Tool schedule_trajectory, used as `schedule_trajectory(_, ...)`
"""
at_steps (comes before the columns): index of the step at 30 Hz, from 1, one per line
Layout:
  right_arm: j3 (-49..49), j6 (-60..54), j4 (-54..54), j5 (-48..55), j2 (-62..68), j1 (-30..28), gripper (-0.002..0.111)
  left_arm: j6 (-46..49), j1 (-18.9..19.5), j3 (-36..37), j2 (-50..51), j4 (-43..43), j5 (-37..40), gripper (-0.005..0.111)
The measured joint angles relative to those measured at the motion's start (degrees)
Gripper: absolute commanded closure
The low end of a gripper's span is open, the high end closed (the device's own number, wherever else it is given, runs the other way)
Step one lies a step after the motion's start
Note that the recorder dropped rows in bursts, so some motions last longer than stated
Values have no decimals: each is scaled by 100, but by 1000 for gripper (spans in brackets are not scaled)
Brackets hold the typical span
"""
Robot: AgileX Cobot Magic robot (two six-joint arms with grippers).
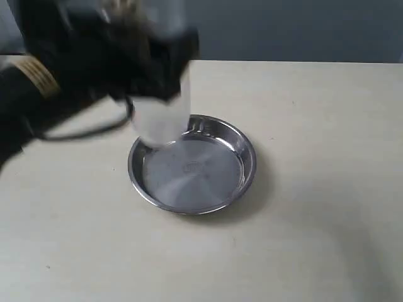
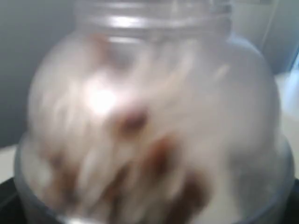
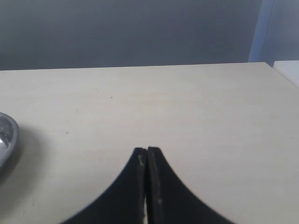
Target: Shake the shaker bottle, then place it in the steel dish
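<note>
Bottle (image 1: 160,123) is blurry in the air over the edge of the dish (image 1: 252,165), hugged wide by my left pincer (image 1: 148,69), I think for shaking; my right pincer (image 3: 147,158) sits closed, holding nothing.

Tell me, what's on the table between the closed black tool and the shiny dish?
Nothing. In the right wrist view, only bare table lies between the shut right tool and the steel dish.

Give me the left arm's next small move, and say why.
Probably ease the shaker bottle sideways toward the middle of the steel dish before lowering. The left gripper holds it, blurred with motion, over the dish's left rim in the exterior view; the dish floor is bare.
</note>
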Motion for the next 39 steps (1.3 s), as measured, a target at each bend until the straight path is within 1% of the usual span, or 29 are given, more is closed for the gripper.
schedule_trajectory(1, 0, 0, 0, 0, 0, 0, 109, -64, -83, 144, 153, 156, 145, 107)
schedule_trajectory(3, 0, 0, 0, 0, 0, 0, 109, -115, -224, 201, 130, 537, 140, 107)
schedule_trajectory(5, 0, 0, 0, 0, 0, 0, 109, -135, -317, 27, -114, 852, -202, 107)
schedule_trajectory(6, 0, 0, 0, 0, 0, 0, 109, -123, -344, -95, -259, 879, -422, 107)
schedule_trajectory(8, 0, 0, 0, 0, 0, 0, 109, 35, -316, -232, -359, 683, -688, 107)
schedule_trajectory(10, 0, 0, 0, 0, 0, 0, 109, 132, -256, -172, -201, 417, -730, 107)
schedule_trajectory(13, 0, 0, 0, 0, 0, 0, 109, 85, -215, 143, 388, 156, -491, 107)
schedule_trajectory(16, 0, 0, 0, 0, 0, 0, 109, -89, -267, 350, 636, 167, -323, 107)
schedule_trajectory(20, 0, 0, 0, 0, 0, 0, 109, -142, -297, 354, 614, 180, -1000, 107)
schedule_trajectory(22, 0, 0, 0, 0, 0, 0, 109, -142, -297, 354, 610, 180, -1205, 107)
schedule_trajectory(29, 0, 0, 0, 0, 0, 0, 109, -18, -297, 354, 686, 180, -1315, 107)
schedule_trajectory(34, 0, 0, 0, 0, 0, 0, 109, -7, -286, 354, 1256, 128, -1638, 107)
schedule_trajectory(39, 0, 0, 0, 0, 0, 0, 109, -199, -267, 354, 1963, 79, -2473, 107)
